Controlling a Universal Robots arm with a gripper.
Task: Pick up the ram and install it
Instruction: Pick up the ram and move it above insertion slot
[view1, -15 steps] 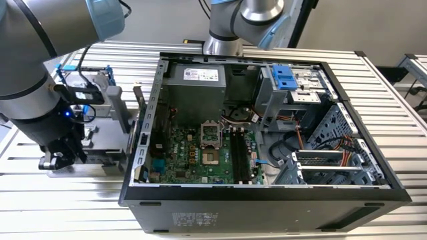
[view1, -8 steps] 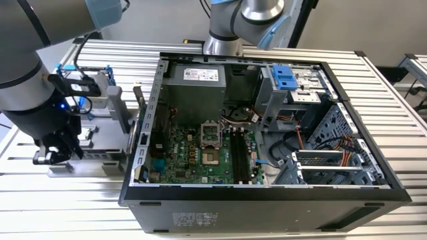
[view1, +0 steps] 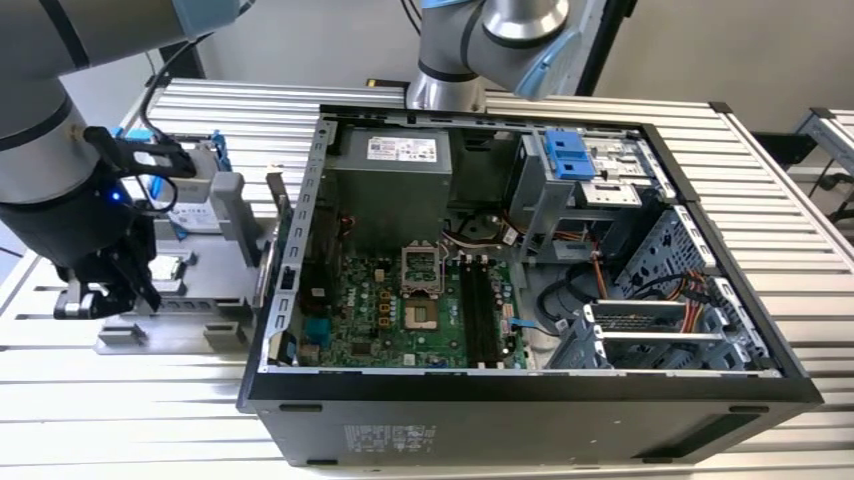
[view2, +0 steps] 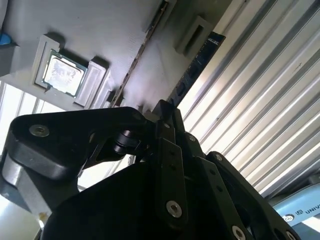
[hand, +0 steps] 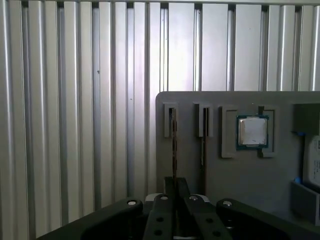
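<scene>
The gripper (hand: 175, 184) of a robot arm is seen low over a grey holder (hand: 240, 170) on a ridged metal worktop (hand: 75, 100). Its jaws are drawn narrow and closed on the upper edge of the ram (hand: 173, 145). The ram is held upright, edge-on, clear above the holder's outermost slot, the one nearest the holder's rim. A second stick (hand: 203, 145) is lodged in the neighbouring slot. Just beyond it, a square silver processor (hand: 252, 131) is laid flat in a recess of the same holder.

In the second wrist view, the ram (view2: 197, 62) is shown as a dark blue-green strip with black chips. It runs above the holder (view2: 100, 25) and is met at its near end by the gripper (view2: 164, 107). The second stick (view2: 142, 47) and the processor (view2: 61, 75) are set further in from the holder's edge, and the worktop (view2: 260, 100) is visible past that edge.

In the exterior view, the gripper (view1: 96, 298) is pictured low over the holder (view1: 174, 305). An open computer case (view1: 534, 400) is parked just beside the holder, on the side away from the arm. A hard drive in a blue bracket (view1: 187, 195) is stood at the holder's far end.
</scene>
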